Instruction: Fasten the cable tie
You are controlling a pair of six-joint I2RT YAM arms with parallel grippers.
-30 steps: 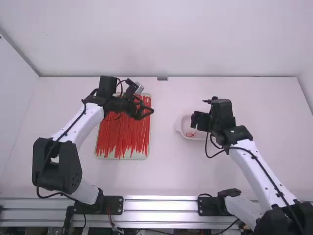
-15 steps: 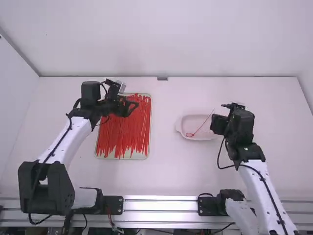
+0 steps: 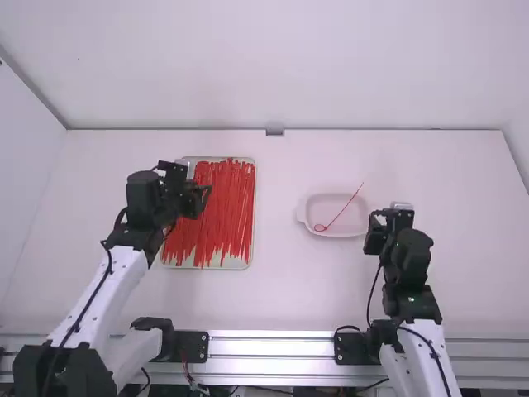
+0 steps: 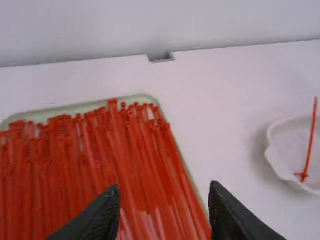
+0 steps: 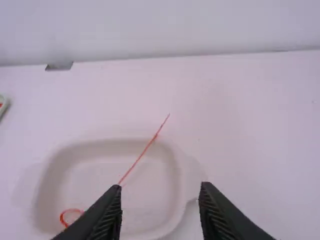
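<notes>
The white table (image 3: pixel 388 157) carries a pale green tray (image 3: pixel 207 266) on its left half and a white dish (image 3: pixel 302 213) right of the middle, well apart. A small grey bracket (image 3: pixel 274 131) sits at the far edge.

A robot lab: bare white table (image 3: pixel 397 157), aluminium mounting rail (image 3: pixel 264 339).

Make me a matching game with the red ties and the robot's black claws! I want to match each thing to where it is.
1. looped red cable tie
2. pile of straight red cable ties
3. left black gripper
4. right black gripper

A. hovering over the pale green tray
B. lying on the pale green tray
C. beside the white dish
D. in the white dish, tail poking over its rim

Pairs: 1-D, 2-B, 3-A, 4-C.
</notes>
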